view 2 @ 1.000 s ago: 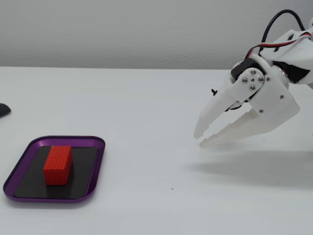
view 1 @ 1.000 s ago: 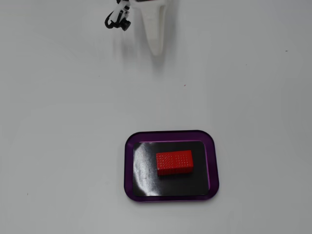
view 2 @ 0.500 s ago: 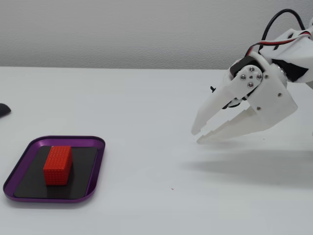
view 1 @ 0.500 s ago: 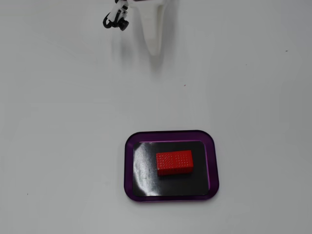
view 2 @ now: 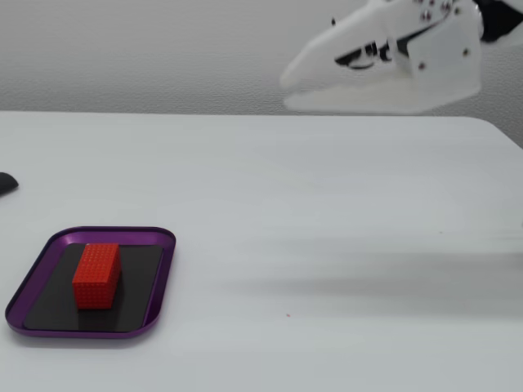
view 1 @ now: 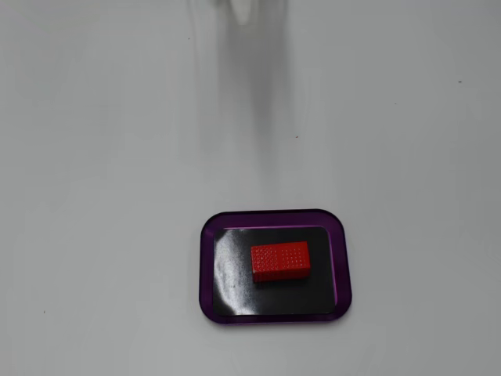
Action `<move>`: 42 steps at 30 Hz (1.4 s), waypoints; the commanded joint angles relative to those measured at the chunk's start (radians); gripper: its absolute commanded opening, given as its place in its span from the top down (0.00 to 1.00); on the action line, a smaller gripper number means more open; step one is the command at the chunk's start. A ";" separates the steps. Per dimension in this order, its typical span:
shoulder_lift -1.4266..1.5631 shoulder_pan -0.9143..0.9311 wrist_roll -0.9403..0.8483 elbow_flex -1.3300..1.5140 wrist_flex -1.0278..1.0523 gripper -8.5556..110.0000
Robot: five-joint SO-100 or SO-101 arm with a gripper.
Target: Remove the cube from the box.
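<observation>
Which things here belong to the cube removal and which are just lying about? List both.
Part of the job:
- red cube, lying on the tray's black floor
- purple-rimmed box, holding the cube
- gripper, raised well above the table, far from the box, fingers slightly apart

Lying about:
- small dark object at the left edge in a fixed view, too cropped to identify

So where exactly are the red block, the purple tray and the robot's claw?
red block [view 1: 279,261], a fixed view from above, its top face.
purple tray [view 1: 342,266], same view, its right rim.
gripper [view 2: 286,91], a fixed side view, between its fingertips.
</observation>
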 commanded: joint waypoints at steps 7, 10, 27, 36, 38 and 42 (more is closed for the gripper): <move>-0.508 0.005 -0.006 -0.216 -0.031 0.83; -0.738 0.003 -0.003 -0.385 0.015 0.81; -1.712 -0.040 0.000 -1.543 0.560 0.74; -1.976 -0.072 0.052 -1.799 0.632 0.74; -2.000 -0.069 0.052 -1.804 0.632 0.74; -2.031 -0.061 0.052 -1.801 0.632 0.74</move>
